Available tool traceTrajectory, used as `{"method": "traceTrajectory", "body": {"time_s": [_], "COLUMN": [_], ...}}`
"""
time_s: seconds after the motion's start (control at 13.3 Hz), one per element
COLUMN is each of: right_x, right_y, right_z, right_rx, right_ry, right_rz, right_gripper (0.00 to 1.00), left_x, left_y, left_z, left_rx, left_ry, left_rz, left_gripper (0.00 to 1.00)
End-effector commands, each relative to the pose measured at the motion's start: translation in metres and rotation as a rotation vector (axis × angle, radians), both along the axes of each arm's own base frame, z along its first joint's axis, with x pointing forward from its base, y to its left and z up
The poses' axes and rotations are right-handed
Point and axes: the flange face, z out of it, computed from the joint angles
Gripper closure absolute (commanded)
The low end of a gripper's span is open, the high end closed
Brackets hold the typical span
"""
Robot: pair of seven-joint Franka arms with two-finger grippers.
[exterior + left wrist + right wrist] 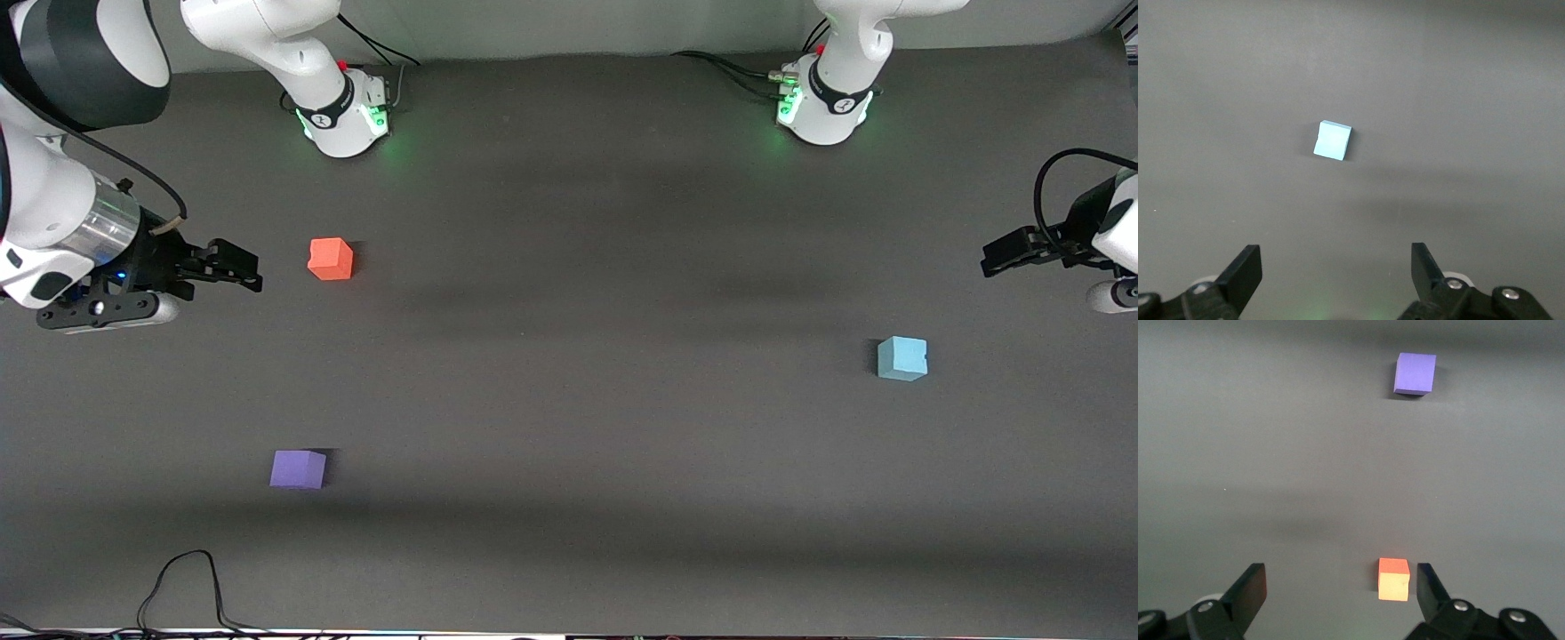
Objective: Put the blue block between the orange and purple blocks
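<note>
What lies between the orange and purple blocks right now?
Nothing: bare table between the orange block and the purple block, seen in the front and right wrist views. The blue block sits toward the left arm's end.

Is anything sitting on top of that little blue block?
No. The blue block has a bare top, nothing stacked on it. It rests on the dark table; its underside is hidden.

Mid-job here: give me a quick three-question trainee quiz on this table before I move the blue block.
1. True or false: the left gripper holds the blue block.
2. Which block lies nearest the front camera? A orange block B purple block C blue block
3. Fill in: the right gripper is open beside the ___ block.

Key: 1 false, both grippers are open and empty; 2 B; 3 orange.
</note>
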Motion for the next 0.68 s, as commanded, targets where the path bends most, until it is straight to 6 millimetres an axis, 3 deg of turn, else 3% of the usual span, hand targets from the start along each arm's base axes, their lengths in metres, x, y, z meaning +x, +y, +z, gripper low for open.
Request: {"method": "traceTrajectory", "body": {"time_s": [0.0, 0.23, 0.6], "right_x": [0.0, -0.002, -0.001], "right_y": [0.007, 0.018, 0.015], "right_z": [0.001, 0.002, 0.003], "right_rx": [0.006, 0.006, 0.006], "right_ry": [-0.001, -0.001, -0.007], "right_rz": [0.012, 0.028, 0.021], "right_gripper": [0.0, 0.0, 0.0], "left_x": [-0.003, -0.003, 0.001], "left_y": [-0.003, -0.002, -0.004], "left_z": [0.005, 0.004, -0.013], "left_rx": [-0.003, -0.001, 0.005], "left_ry": [0.013, 0.017, 0.064], "left_rz": [-0.022, -0.016, -0.01], "left_gripper": [0.0, 0.0, 0.0]}}
